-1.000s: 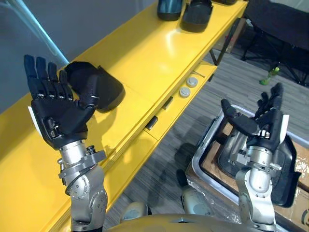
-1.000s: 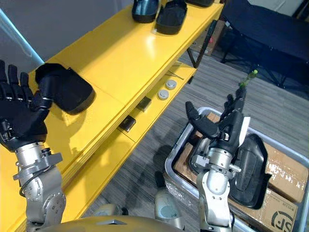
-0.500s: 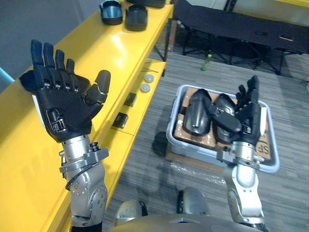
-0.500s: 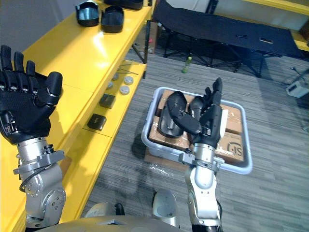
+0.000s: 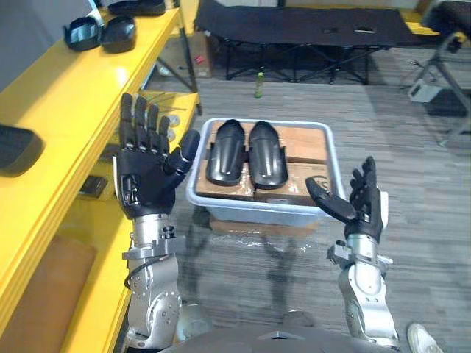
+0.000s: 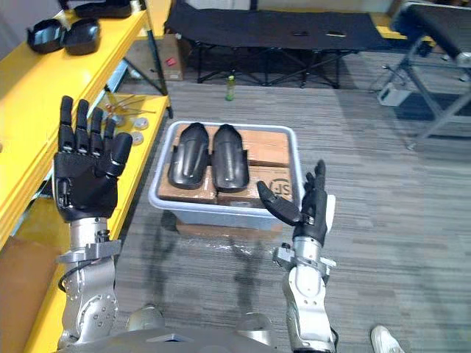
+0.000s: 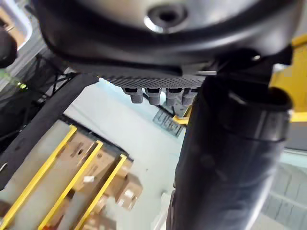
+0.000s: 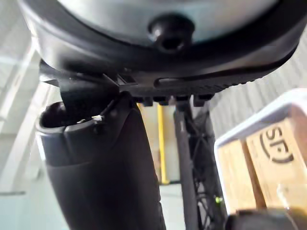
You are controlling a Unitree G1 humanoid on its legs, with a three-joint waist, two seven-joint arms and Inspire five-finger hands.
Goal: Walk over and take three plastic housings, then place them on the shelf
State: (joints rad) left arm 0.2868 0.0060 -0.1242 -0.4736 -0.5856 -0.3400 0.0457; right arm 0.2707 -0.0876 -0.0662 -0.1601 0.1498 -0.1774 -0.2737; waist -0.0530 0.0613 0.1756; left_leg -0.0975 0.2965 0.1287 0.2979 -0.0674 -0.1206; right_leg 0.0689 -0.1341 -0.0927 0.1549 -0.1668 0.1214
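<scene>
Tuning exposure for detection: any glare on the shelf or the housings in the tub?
Left eye view: a pale glare patch on the yellow shelf top; soft highlights along the two black housings in the grey tub, outlines readable. Left wrist view: the left hand is dark against a bright background. Right wrist view: the right hand likewise.

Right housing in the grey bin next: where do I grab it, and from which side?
Probably its outer long edge, from above with the right hand. The housing lies flat on cardboard in the bin, close beside its twin, so only the side toward the bin's right wall looks free.
</scene>
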